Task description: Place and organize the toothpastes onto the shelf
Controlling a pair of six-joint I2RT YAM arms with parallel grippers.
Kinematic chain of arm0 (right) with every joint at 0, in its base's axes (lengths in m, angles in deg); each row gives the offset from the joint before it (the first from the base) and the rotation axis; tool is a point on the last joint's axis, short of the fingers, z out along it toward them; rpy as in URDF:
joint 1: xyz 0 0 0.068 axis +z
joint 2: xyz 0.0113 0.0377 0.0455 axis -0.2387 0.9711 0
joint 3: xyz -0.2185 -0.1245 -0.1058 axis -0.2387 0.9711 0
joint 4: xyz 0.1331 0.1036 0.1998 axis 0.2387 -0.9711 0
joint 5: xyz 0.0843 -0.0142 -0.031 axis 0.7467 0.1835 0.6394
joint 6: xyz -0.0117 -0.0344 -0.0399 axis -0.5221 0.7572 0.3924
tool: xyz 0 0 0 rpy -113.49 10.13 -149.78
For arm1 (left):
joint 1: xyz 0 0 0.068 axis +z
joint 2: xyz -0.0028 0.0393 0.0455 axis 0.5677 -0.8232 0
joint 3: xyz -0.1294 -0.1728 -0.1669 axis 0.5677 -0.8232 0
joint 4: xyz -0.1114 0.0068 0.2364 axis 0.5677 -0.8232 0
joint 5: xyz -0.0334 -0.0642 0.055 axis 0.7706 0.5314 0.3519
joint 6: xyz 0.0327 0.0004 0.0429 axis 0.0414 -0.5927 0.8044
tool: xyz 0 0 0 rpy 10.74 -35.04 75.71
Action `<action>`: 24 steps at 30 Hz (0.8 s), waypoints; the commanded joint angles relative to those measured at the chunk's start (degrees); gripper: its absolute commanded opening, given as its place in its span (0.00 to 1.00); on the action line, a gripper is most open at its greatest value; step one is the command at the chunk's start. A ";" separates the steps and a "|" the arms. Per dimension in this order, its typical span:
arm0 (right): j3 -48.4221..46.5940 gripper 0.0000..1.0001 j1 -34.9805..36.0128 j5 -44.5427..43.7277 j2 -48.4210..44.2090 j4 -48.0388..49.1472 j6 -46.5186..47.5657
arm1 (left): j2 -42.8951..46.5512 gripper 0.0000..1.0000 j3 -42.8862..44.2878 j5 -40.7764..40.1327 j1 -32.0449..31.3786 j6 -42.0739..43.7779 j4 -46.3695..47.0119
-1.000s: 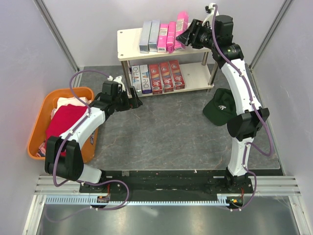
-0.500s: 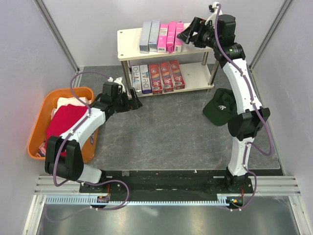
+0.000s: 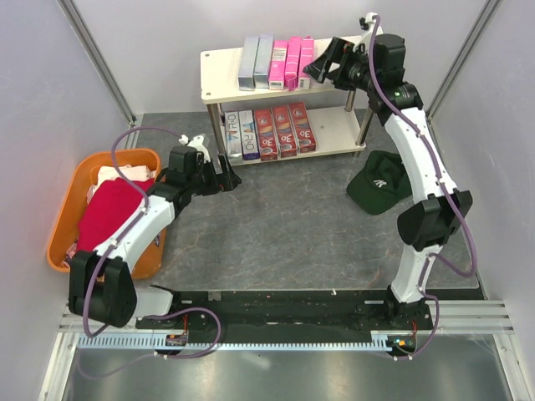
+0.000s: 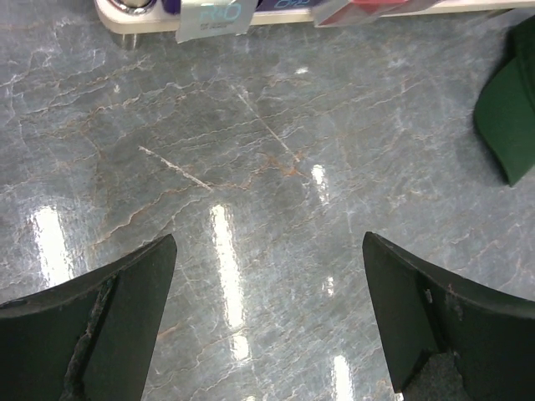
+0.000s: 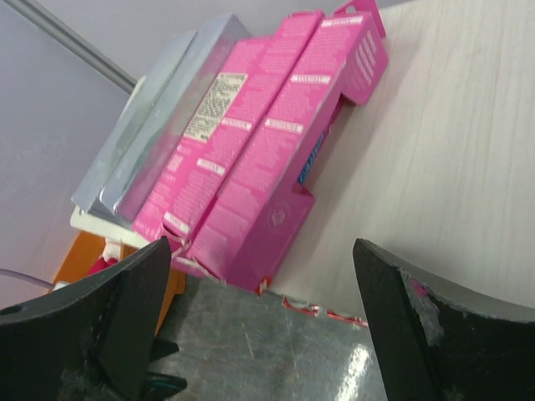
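Right end effector (image 3: 323,60) gapes beside pink toothpastes (image 5: 267,159); red boxes (image 3: 284,129) read "3D".

Table top (image 4: 251,209): grey marble-patterned, smooth and glossy, showing light glare. Shelf (image 5: 451,167) boards: cream, matt, faint wood-grain; legs (image 3: 362,125) bright chrome metal. Toothpastes (image 5: 276,167): printed cardboard, pink ones satin, silver-grey ones with a metallic sheen; cap (image 3: 378,185): dark green matt cloth

White arms (image 3: 418,159) with black joints, purple cables (image 3: 134,130), black left hand (image 3: 227,177) and right hand (image 3: 318,67).
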 commanded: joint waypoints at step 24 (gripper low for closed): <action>77.61 0.98 0.23 -23.92 -45.31 24.33 3.42 | 17.97 1.00 -13.58 3.43 0.02 3.44 20.56</action>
